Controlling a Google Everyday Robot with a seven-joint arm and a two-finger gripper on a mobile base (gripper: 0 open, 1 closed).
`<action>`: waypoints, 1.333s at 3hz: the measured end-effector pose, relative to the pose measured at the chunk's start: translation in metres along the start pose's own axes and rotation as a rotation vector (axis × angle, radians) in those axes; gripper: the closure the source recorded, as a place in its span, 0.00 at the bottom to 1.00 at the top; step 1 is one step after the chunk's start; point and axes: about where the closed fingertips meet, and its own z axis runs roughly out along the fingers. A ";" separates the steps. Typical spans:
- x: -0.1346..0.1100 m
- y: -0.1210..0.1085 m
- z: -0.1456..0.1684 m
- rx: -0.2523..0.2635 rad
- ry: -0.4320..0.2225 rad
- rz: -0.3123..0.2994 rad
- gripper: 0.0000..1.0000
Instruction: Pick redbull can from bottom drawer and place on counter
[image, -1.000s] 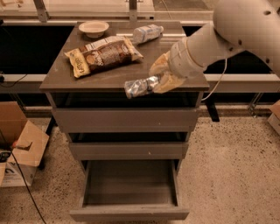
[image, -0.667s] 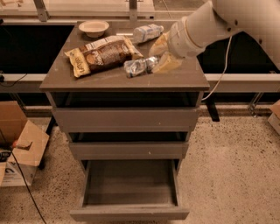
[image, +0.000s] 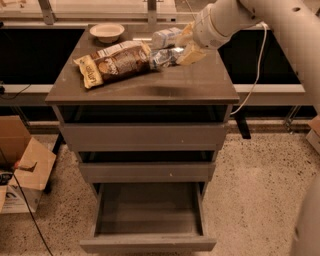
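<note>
The gripper (image: 182, 49) hangs over the back right part of the desk (image: 150, 92), at the end of the pale arm (image: 235, 15) that comes in from 1 o'clock. Its mouth meets the right end of the can (image: 161, 58). Whether it clamps the can or only touches it, I cannot tell.

The can lies at 9 o'clock from the gripper. It is on its side, in the air over the desk top, and its far end is against the bag (image: 116, 62). The bottle (image: 165, 36) is at 11 o'clock, just behind the can. The bowl (image: 106, 32) is further out at 10 o'clock, near the back edge. The drawer (image: 148, 244) is well below at 6 o'clock, pulled open with nothing showing inside.

The can looks light, thin-walled and already dented, so a hard squeeze would likely crush it further. Its shiny skin is probably slick, and on its side it may roll. The safest hold is across the round body near the middle, with moderate force. It should be set down clear of the bag and bottle so neither nudges it.
</note>
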 end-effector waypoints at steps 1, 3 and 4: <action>0.015 -0.011 0.020 -0.024 -0.003 0.051 0.42; 0.016 -0.013 0.026 -0.027 -0.008 0.054 0.00; 0.016 -0.013 0.026 -0.028 -0.008 0.054 0.00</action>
